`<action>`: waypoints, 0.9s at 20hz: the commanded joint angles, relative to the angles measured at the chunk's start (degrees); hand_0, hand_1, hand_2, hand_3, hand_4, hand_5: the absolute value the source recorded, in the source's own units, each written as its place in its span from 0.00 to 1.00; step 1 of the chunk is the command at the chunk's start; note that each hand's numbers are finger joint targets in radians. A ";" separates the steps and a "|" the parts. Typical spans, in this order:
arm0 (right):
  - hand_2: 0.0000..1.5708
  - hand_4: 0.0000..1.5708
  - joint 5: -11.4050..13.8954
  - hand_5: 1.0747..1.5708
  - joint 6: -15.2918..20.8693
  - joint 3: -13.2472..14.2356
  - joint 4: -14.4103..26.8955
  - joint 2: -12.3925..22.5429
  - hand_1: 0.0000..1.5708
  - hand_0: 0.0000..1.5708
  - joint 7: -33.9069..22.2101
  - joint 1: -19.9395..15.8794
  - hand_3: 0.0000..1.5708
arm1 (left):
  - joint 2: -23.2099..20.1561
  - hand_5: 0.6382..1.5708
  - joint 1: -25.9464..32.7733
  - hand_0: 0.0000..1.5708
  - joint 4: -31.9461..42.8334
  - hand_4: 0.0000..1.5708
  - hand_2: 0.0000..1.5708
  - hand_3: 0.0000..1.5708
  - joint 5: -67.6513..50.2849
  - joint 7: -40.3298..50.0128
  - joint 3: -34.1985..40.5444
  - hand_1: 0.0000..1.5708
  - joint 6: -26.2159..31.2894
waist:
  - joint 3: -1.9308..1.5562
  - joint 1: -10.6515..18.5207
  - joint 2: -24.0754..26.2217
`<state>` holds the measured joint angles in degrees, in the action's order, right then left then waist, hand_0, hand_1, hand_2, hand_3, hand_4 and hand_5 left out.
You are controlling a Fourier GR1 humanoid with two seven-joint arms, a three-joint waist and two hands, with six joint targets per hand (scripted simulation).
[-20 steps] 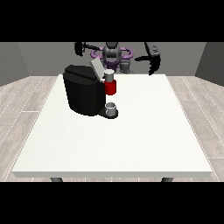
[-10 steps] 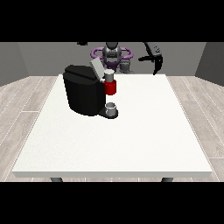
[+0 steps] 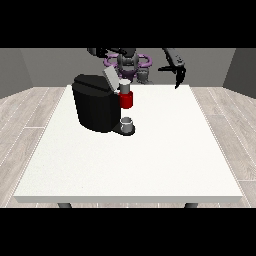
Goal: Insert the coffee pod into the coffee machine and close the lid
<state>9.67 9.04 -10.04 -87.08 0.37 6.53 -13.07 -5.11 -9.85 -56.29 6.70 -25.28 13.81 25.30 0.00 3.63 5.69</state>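
Note:
The black coffee machine stands on the back left part of the white table. Its grey lid is tilted up and back. A small grey coffee pod sits upright in the red holder at the machine's front. The hand at the view's left is raised behind and above the machine, apart from it. The hand at the view's right hangs over the table's back edge with its fingers pointing down and holds nothing.
A grey cup stands on the machine's drip tray under the red holder. The robot's torso is behind the table's back edge. Grey walls and a wood floor surround the table.
The hand at the view's left has come down and inward behind the machine. The hand at the view's right has shifted a little outward. The pod and lid have not moved.

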 commanded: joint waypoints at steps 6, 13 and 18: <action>0.00 0.22 1.73 1.00 4.39 5.94 8.33 0.45 0.00 0.00 0.54 -8.33 0.00 | -2.22 1.00 4.11 0.00 -6.59 0.15 0.00 0.00 0.29 -5.58 -3.32 0.00 2.52 | 0.00 4.28 -6.53; 0.00 0.23 -1.17 1.00 1.22 12.32 15.06 4.53 0.00 0.00 -0.85 -14.54 0.00 | 2.06 1.00 6.03 0.00 -15.37 0.24 0.00 0.00 -1.51 4.81 -5.64 0.00 -1.77 | -0.01 4.30 -5.16; 0.00 0.29 -2.20 1.00 1.52 14.06 20.02 4.11 0.00 0.00 6.01 -17.54 0.00 | -3.29 1.00 4.72 0.00 -12.09 0.20 0.00 0.00 -4.03 -3.33 -2.30 0.00 2.43 | 0.01 4.49 -10.68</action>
<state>8.00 10.60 2.98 -69.89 4.60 9.52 -29.08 -5.53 -5.45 -69.33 4.23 -25.12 9.77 25.53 -0.01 8.06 -2.75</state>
